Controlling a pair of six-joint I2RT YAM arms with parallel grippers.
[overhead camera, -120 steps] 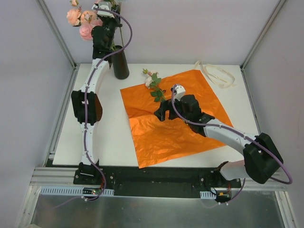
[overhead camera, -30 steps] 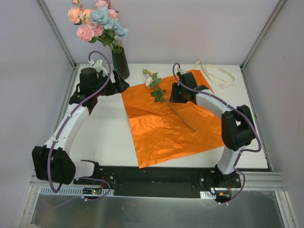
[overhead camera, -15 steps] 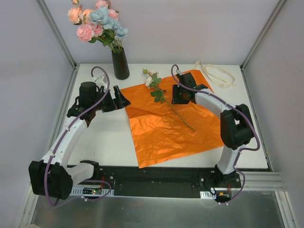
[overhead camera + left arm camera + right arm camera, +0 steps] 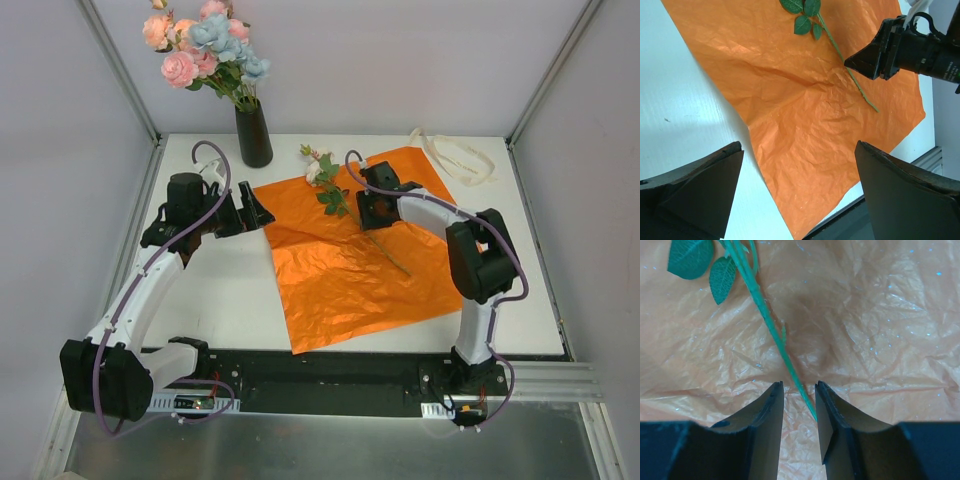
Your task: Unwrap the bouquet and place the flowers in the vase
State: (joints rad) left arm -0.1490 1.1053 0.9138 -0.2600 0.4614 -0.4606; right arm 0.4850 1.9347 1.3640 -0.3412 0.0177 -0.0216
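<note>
The bouquet is undone: its orange paper [image 4: 345,275] lies flat on the table. One flower [image 4: 322,180] lies across it, its thin green stem [image 4: 771,326] running toward the near right. My right gripper [image 4: 373,220] is low over the stem. In the right wrist view the gripper [image 4: 798,386] is open a little, with the stem between the fingers and beside the right one. The black vase [image 4: 254,133] stands at the back left and holds pink and blue flowers [image 4: 205,45]. My left gripper [image 4: 258,210] hangs wide open and empty over the paper's left edge [image 4: 747,125].
A cream ribbon [image 4: 455,160] lies loose at the back right, just past the paper's corner. White frame posts rise at the table's back corners. The paper [image 4: 805,115] reaches close to the table's near edge.
My right gripper has come down onto the stem, its jaws narrowing a lot. The left arm has moved down and away from the vase and opened its gripper.
</note>
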